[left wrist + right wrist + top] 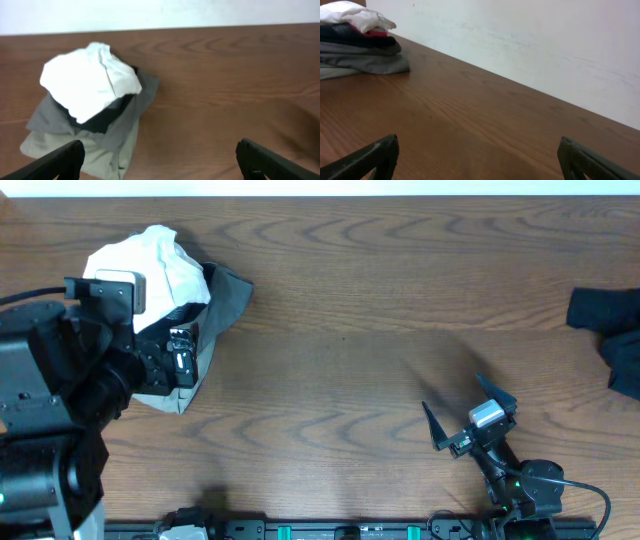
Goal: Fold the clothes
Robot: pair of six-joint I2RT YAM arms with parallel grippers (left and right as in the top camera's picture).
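Observation:
The clothes (pixel 185 290) lie in a heap at the table's far left. A crumpled white garment (pixel 87 82) lies on top, with dark grey cloth (pixel 135 110) and pale grey-green cloth (pixel 107 152) beneath. My left arm (pixel 60 370) covers the heap's left side in the overhead view. In the left wrist view my left gripper (pixel 160 160) is open, one finger (pixel 57 162) over the pale cloth and the other over bare wood, holding nothing. My right gripper (pixel 462 408) stands open and empty above bare table at the near right. The heap (pixel 360 50) appears far off in its view.
A dark garment (pixel 610 330) lies at the table's right edge. A white wall (pixel 530 45) runs along the table's far side. Wood tabletop (pixel 350 330) stretches between the heap and the right gripper.

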